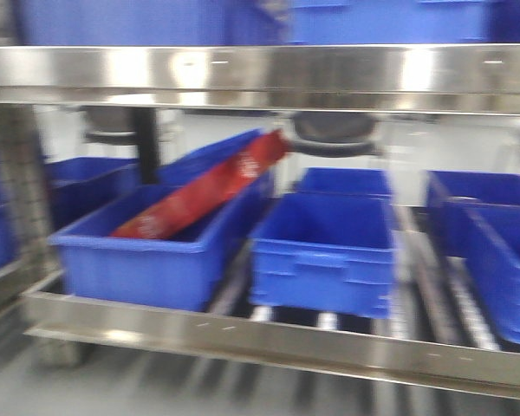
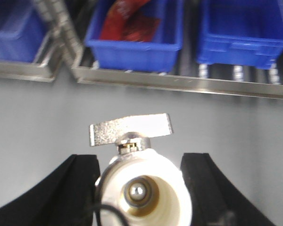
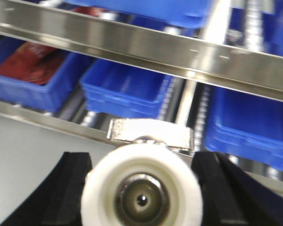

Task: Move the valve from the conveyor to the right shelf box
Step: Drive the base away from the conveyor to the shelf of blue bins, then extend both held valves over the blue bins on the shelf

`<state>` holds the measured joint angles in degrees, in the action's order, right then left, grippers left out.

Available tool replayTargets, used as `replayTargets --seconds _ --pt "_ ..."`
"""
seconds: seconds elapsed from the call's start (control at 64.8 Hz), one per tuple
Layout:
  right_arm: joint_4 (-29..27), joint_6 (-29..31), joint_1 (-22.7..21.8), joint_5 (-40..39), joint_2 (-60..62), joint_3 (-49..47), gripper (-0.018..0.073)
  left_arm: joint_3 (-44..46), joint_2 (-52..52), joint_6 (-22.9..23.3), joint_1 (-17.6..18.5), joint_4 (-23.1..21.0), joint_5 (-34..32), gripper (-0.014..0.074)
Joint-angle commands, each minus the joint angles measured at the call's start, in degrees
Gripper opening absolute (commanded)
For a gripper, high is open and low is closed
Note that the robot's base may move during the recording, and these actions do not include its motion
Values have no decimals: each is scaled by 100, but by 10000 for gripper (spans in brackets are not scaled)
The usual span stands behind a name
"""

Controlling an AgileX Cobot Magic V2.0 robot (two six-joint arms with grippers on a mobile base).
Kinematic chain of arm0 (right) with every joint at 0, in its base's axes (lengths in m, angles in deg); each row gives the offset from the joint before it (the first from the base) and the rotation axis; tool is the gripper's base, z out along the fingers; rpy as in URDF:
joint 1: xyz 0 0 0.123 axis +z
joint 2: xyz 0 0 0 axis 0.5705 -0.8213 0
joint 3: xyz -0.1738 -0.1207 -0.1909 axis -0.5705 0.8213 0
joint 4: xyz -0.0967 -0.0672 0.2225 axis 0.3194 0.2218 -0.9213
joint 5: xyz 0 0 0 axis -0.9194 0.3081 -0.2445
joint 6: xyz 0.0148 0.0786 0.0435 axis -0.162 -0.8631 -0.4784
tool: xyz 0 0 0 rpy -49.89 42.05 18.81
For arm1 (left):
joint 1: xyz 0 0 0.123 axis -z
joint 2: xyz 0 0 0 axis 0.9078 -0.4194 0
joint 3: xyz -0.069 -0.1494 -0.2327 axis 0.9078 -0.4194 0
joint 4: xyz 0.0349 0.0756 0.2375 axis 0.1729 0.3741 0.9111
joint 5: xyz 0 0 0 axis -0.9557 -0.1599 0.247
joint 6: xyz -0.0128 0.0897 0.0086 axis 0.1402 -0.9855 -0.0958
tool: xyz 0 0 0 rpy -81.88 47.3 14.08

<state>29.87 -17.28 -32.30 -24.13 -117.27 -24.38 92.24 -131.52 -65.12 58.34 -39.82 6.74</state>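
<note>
Between the left fingers: the left gripper is closed to the width of a white valve. Its black fingers press on either side of the body, and the open bore faces the camera with a shiny ball inside.
Left lever: a flat silver handle sits on top of that valve and lies crosswise, its left end a little lower.
Between the right fingers: the right gripper is clamped in the same way on a second white valve, bore towards the camera. The second valve's own silver lever lies across the top.
Where the valves are: both hang in the grippers in front of the shelf, outside it and not in any box.
Floor: plain grey floor lies under the left valve and reaches to the foot of the racking.
Shelf front: the shelf shows a broad mirror-like lower beam, with roller rails just behind it.
Left box: a blue box on the rollers holds a long red packet, which leans up over the far rim.
Middle box: a second blue box stands just to the right of it, with a narrow gap between them.
Right box: a third blue box stands at the right edge, partly cut off.
Upper level: a shiny upper beam crosses the top, and more blue boxes sit above it, blurred.
Background: a dark shape shows behind the shelf, too blurred to identify.
</note>
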Motion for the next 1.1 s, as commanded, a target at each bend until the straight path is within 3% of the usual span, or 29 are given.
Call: replayTargets --seconds 0.0,1.08 --pt "23 26 -6 -376 59 -97 -154 63 65 27 28 -46 -221 -111" --pt "23 26 -6 -376 59 -97 -154 63 65 27 28 -46 -221 -111"
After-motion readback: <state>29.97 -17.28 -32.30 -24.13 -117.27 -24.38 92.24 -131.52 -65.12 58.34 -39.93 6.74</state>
